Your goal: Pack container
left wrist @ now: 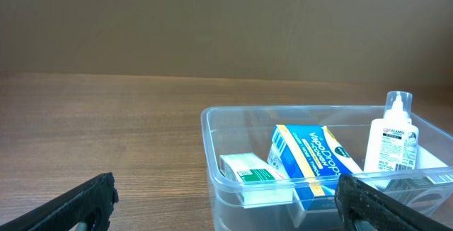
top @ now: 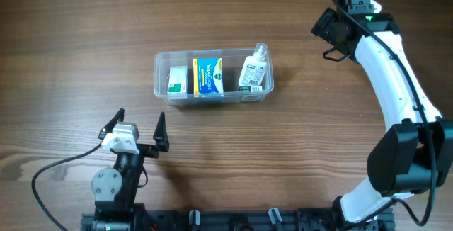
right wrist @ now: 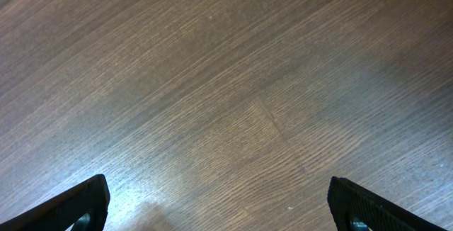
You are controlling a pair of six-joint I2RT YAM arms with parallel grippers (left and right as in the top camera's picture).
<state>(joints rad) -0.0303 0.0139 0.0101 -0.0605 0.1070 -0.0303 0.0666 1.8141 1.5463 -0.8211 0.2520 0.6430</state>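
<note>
The clear plastic container (top: 161, 82) sits on the wooden table at centre. It holds a green and white box (top: 176, 81), a blue and yellow box (top: 208, 76) and a white bottle (top: 253, 68). The left wrist view shows the container (left wrist: 212, 149) with the green box (left wrist: 249, 173), the blue box (left wrist: 306, 153) and the bottle (left wrist: 391, 142). My left gripper (top: 139, 128) is open and empty, near the front edge, short of the container; it also shows in the left wrist view (left wrist: 226, 206). My right gripper (top: 327, 29) is open and empty at the far right, over bare wood (right wrist: 219, 206).
The right arm (top: 393, 89) arcs along the table's right side. A black cable (top: 49, 171) runs from the left arm's base at the front left. A dark rail (top: 233, 220) lies along the front edge.
</note>
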